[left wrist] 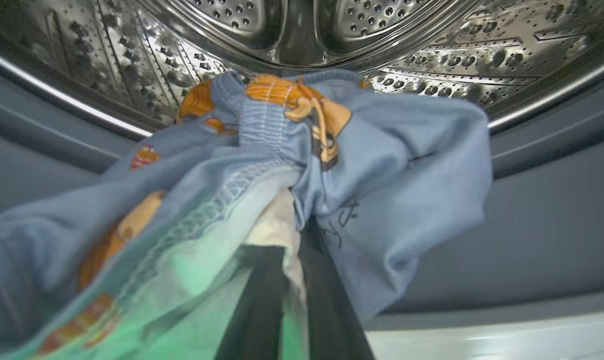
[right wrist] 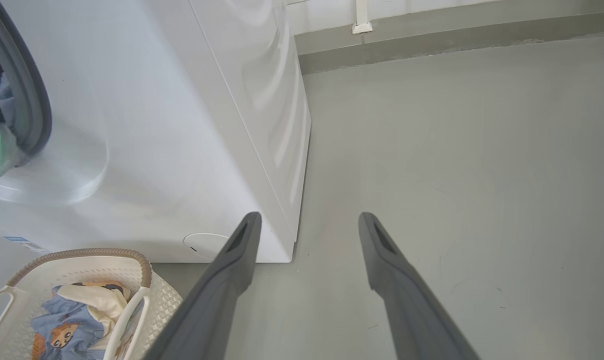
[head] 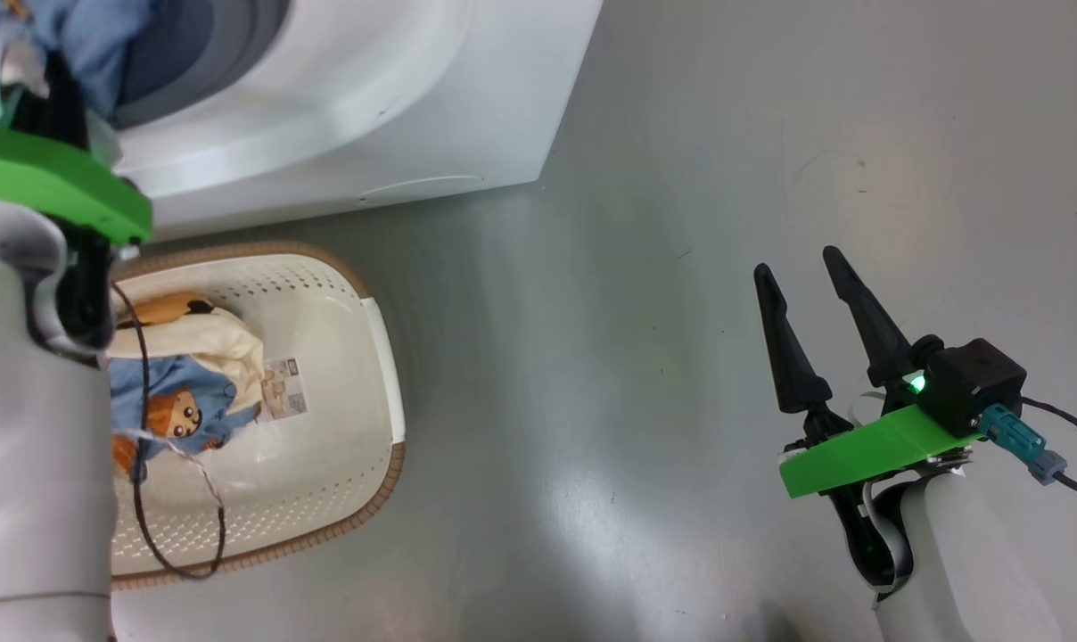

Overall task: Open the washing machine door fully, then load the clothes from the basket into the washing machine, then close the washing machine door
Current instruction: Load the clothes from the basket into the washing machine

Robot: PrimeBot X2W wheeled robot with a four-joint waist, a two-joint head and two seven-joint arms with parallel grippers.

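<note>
Now, the left gripper (left wrist: 296, 240) is right at the mouth of the washing machine (head: 396, 107), its two dark fingers pinched tight on a blue bear-print garment (left wrist: 382, 165) (a strip of cream-white fabric shows between them too). The cloth drapes over and around the fingers and hangs in front of the grey gasket (left wrist: 542, 210), with the perforated steel drum (left wrist: 432, 55) opening up just beyond it.

From the head view, that arm's pale forearm runs up the left edge, and blue fabric bunches at the top left corner by the machine's opening. Down below, the basket (head: 387, 383) sits on the grey floor (head: 681, 178) just in front of the machine. Inside it lie the clothes (head: 191, 374): a cream-white piece over a blue bear-print piece, bunched toward the basket's left side, beside the paper label (head: 284, 388) on its bottom.

Over on the other side, the right gripper (head: 797, 260) hangs above bare floor, well apart from basket and machine, fingers spread wide with nothing between them. Its wrist view looks past the machine's front corner, where the round service flap (right wrist: 204, 245) sits low on the front panel, near the basket's brown rim.
</note>
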